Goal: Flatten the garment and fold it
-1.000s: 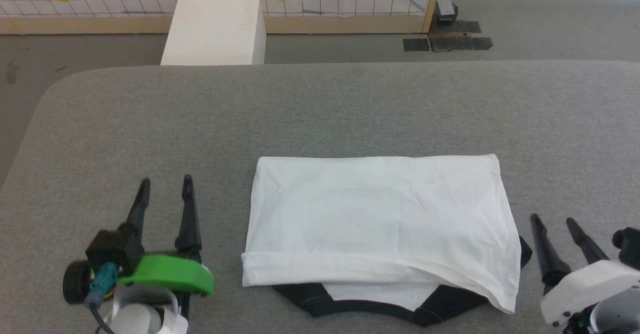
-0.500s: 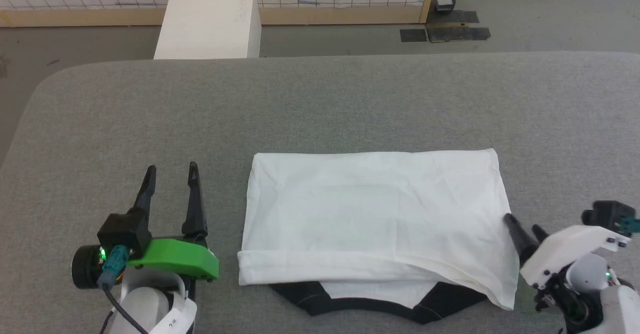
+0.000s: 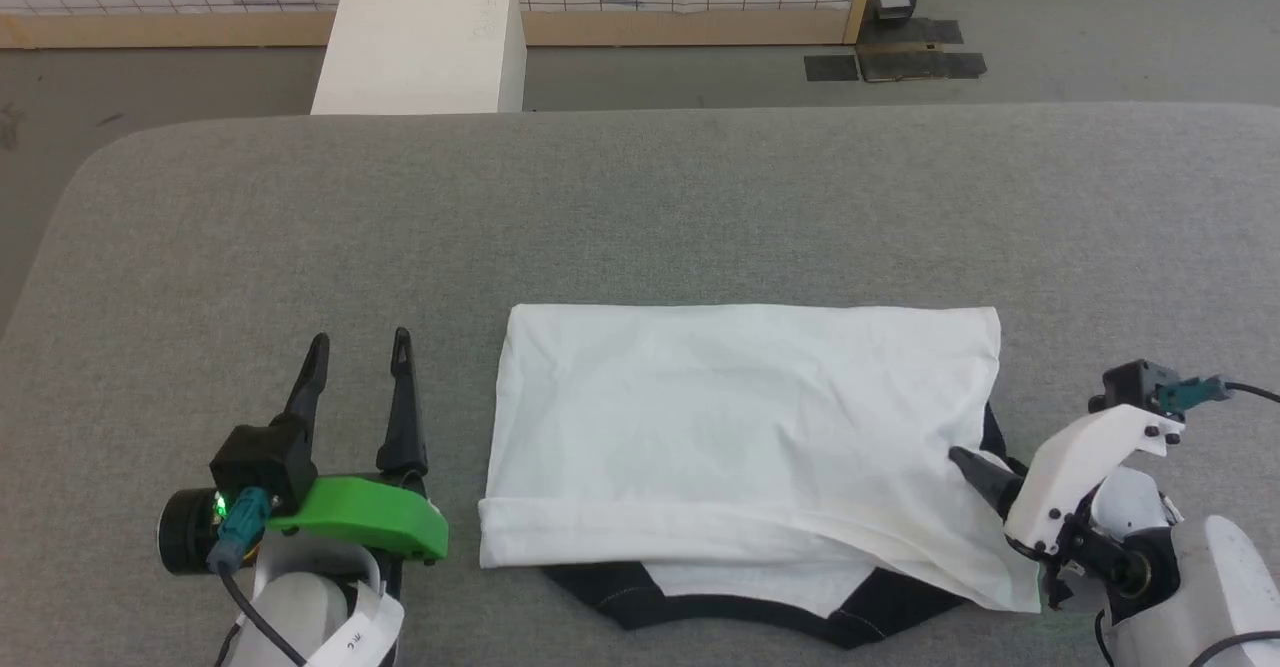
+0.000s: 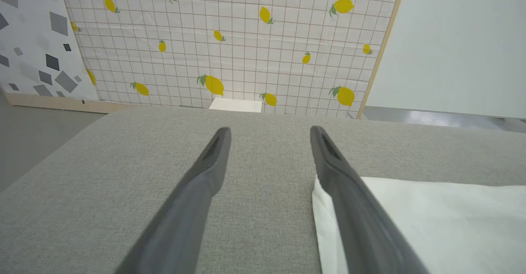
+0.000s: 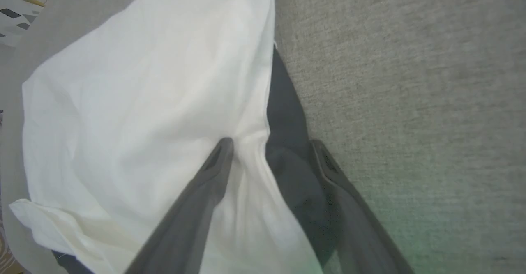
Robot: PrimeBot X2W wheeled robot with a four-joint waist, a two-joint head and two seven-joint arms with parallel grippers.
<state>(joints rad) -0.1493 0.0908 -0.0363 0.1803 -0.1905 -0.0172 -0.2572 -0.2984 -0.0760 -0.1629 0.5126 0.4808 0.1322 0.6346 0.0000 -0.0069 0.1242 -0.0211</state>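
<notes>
You have the soft thin shirt with white body and black sleeves folded to a rectangle on the grey cloth-covered desk, near its front edge; the right jaws stand wide over its right border, one dark finger on the white layer, the other at the black sleeve's edge; the left jaws stand wide too, just beside the left border, holding nothing; I judge the cloth light, limp and ready to slip; pinch all layers together at the border, not the top one alone.
</notes>
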